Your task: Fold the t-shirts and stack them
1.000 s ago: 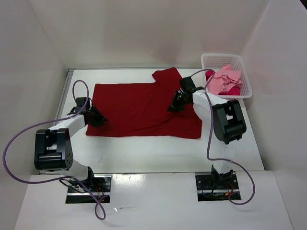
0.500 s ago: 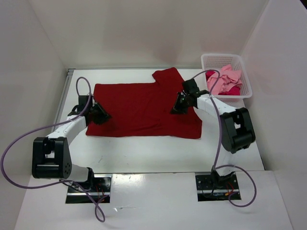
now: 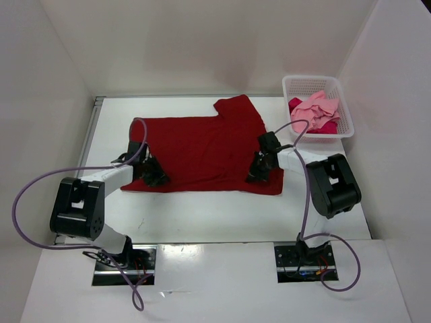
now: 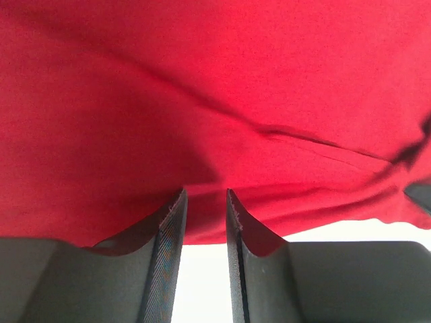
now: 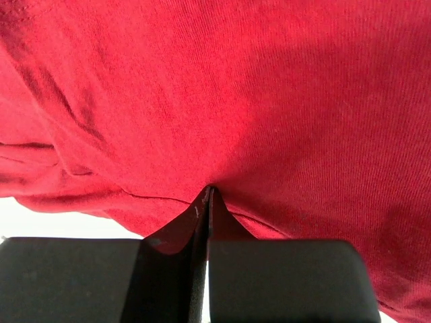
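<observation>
Top external view, and a shift on both sides! Down at the near hem of the dark red t-shirt (image 3: 202, 145) now, the cloth spread flat across the table (image 3: 202, 208). For the left gripper (image 3: 156, 176): off at the shirt's left edge a second ago, since slid inward along the near hem. For the right gripper (image 3: 260, 169): farther up the cloth's right side a second ago, since pulled back to the near right corner.

Over to the wrist views. On the left, fingers (image 4: 172, 225) parted by a narrow gap, tips at the hem, nothing pinched yet. On the right, clenched tight, a peak of red cloth seemingly nipped at the tips.

Reads as lining up to lift the near hem and fold it away, with the left side not yet ready. Light pink t-shirt (image 3: 315, 110) and crimson-pink t-shirt (image 3: 328, 126) waiting in the white basket (image 3: 310, 79), far right.
</observation>
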{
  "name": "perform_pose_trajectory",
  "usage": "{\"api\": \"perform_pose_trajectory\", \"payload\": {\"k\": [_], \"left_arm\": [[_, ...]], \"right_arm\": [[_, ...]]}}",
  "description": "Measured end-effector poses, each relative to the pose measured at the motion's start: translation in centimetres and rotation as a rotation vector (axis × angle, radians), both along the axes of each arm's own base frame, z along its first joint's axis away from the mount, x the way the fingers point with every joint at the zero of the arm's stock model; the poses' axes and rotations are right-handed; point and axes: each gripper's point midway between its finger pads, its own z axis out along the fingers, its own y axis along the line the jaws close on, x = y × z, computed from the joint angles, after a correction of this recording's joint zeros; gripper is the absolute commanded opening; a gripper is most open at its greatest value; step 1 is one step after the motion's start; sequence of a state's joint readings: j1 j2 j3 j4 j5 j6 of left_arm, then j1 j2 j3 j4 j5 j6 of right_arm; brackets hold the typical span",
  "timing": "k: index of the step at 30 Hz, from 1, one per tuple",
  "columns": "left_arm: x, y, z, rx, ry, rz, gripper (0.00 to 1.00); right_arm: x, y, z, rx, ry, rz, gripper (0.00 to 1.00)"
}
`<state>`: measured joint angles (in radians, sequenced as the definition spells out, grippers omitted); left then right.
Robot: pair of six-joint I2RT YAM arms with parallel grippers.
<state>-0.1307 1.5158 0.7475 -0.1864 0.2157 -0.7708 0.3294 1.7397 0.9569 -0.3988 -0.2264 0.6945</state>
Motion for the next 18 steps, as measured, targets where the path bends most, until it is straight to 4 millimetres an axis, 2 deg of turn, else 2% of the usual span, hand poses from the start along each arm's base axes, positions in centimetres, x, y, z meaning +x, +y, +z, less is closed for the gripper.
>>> {"api": "perform_pose_trajectory", "payload": {"k": [2, 5, 8, 12, 15, 16, 18], "left_arm": [[-0.8, 1.2, -0.9, -0.013, 0.039, 0.039, 0.37], [-1.3, 2.0, -1.2, -0.058, 0.063, 0.084, 0.35], [-1.9, 2.7, -1.2, -0.083, 0.073, 0.124, 0.35], [-4.0, 4.5, -1.3, -0.088, 0.109, 0.198, 0.35], [-5.1, 4.6, -1.3, -0.108, 0.121, 0.213, 0.35], [-5.5, 4.4, -1.2, -0.116, 0.127, 0.211, 0.33], [-6.3, 4.2, -0.9, -0.124, 0.144, 0.209, 0.30]], "right_arm": [[-0.3, 0.0, -0.1, 0.018, -0.012, -0.014, 0.00], [-1.4, 0.0, 0.0, 0.040, -0.018, -0.033, 0.00], [-3.2, -0.4, -0.1, 0.045, -0.002, -0.047, 0.00], [-5.6, -0.5, -0.1, 0.038, 0.042, -0.048, 0.00], [-6.8, 0.0, -0.1, 0.036, 0.067, -0.029, 0.10], [-7.2, 0.0, -0.1, 0.034, 0.077, -0.026, 0.19], [-7.5, 0.0, 0.2, 0.029, 0.092, -0.018, 0.26]]}}
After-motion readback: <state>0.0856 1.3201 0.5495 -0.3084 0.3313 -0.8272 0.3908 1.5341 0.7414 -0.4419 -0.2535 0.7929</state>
